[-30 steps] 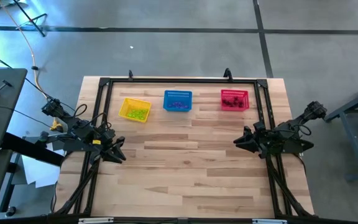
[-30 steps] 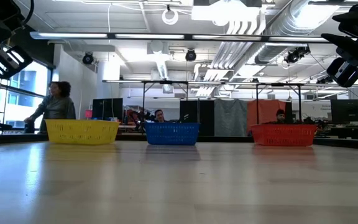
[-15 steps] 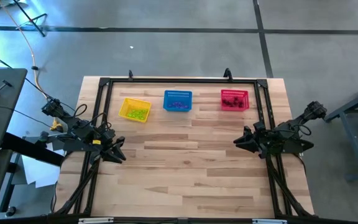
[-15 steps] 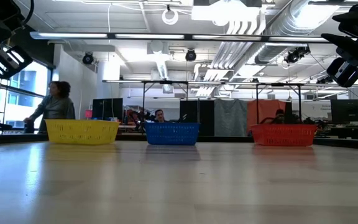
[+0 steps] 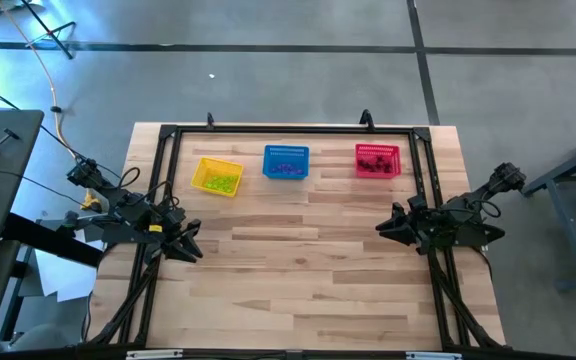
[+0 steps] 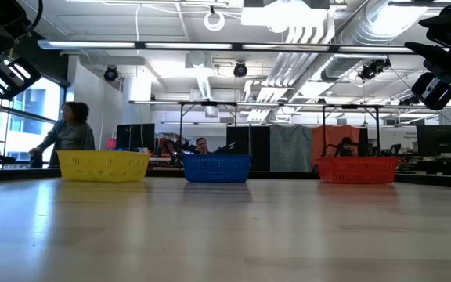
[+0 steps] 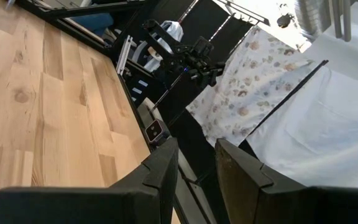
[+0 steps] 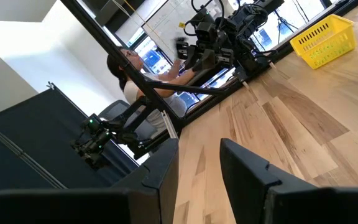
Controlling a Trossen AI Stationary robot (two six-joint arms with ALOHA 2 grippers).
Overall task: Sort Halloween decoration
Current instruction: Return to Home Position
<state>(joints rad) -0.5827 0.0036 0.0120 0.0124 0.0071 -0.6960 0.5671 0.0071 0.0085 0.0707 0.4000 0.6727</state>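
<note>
The Halloween decoration [image 5: 287,169] lies sorted: purple spiders in the blue basket [image 5: 286,151], yellow-green in the yellow basket [image 5: 200,170] left of it, black in the red basket [image 5: 378,149] right of it. The left gripper [image 5: 194,250] and right gripper [image 5: 381,228] hang well apart from the blue basket, fingers slightly parted, gripping nothing.

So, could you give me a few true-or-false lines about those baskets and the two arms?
1. The yellow basket holds green spiders. True.
2. The blue basket stands between the yellow basket and the red basket. True.
3. The black spiders lie in the blue basket. False: they lie in the red basket, and the blue basket holds purple spiders.
4. The left fingers grip a spider. False: nothing is between them, nor between the right fingers.
</note>
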